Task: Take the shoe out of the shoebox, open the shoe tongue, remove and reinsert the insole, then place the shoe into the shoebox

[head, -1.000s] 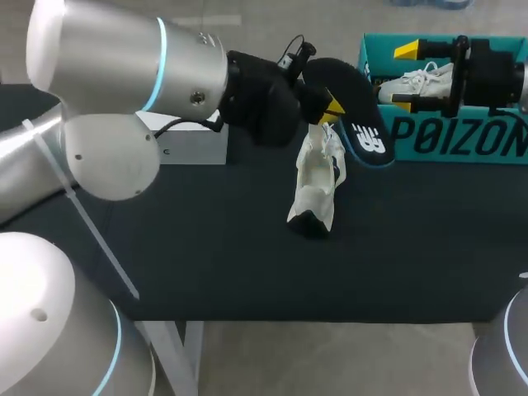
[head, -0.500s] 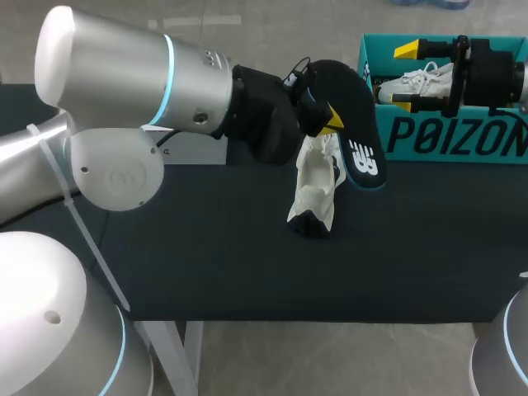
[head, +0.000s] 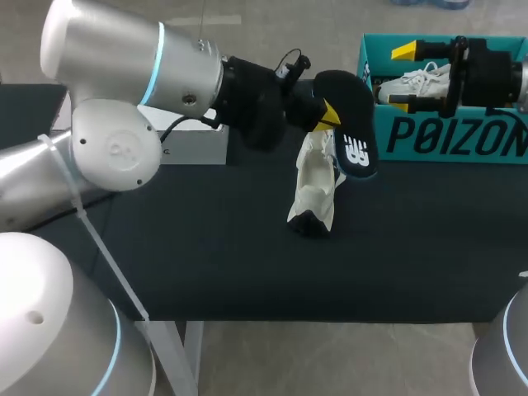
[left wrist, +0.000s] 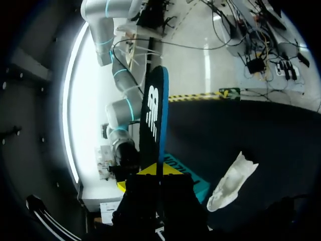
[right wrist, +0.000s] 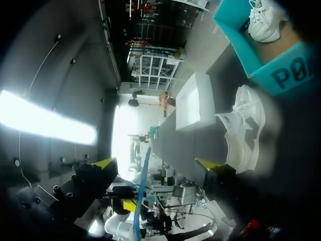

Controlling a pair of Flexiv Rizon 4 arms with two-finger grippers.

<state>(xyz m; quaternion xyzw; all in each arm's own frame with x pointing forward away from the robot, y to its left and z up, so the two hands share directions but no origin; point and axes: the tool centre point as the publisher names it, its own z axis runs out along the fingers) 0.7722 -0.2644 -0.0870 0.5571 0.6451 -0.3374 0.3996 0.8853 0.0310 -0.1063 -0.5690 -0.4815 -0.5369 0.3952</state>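
My left gripper [head: 326, 115] is shut on a black insole [head: 351, 124] with a blue rim, held in the air just above a white shoe [head: 316, 186]. The shoe stands on the dark table, toe toward the back. In the left wrist view the insole [left wrist: 153, 120] rises on edge from between my yellow tips [left wrist: 156, 170], and the shoe [left wrist: 230, 183] lies off to one side below. My right gripper [head: 400, 77] stands open over the teal shoebox [head: 445, 136], with nothing between its fingers. From the right wrist view the shoe [right wrist: 243, 133] lies ahead of that gripper [right wrist: 155, 163].
A second white shoe [head: 417, 82] lies inside the shoebox [right wrist: 286, 73], under my right gripper. A white box [head: 194, 144] stands at the back of the table behind my left arm. The dark table [head: 247, 264] is bare in front of the shoe.
My left arm has turned the insole more upright and drawn it slightly in over the shoe. The right arm and the shoe have not moved.
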